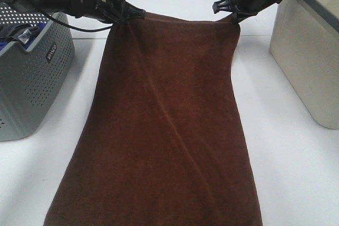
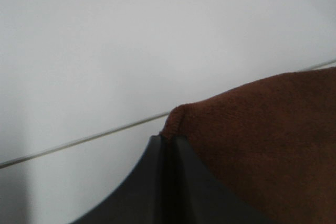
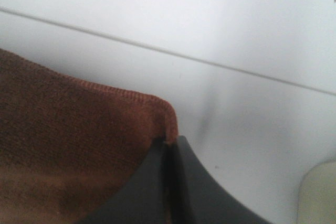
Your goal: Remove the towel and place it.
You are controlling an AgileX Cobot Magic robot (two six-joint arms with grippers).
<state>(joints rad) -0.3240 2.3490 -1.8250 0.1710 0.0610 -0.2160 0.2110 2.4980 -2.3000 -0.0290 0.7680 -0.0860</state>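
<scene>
The left end effector [image 1: 136, 13] and right end effector [image 1: 234, 16] are each pinching, jaws clamped together, an upper corner of the towel [image 1: 169, 130], which is hanging spread between the grey perforated basket [image 1: 32, 78] and beige bin [image 1: 310, 51].

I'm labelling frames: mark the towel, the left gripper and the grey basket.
towel [image 1: 169, 130], exterior high view, middle of the hanging cloth.
left gripper [image 1: 130, 14], exterior high view, fingertips pinching a towel corner.
grey basket [image 1: 37, 78], exterior high view, perforated side wall.
</scene>
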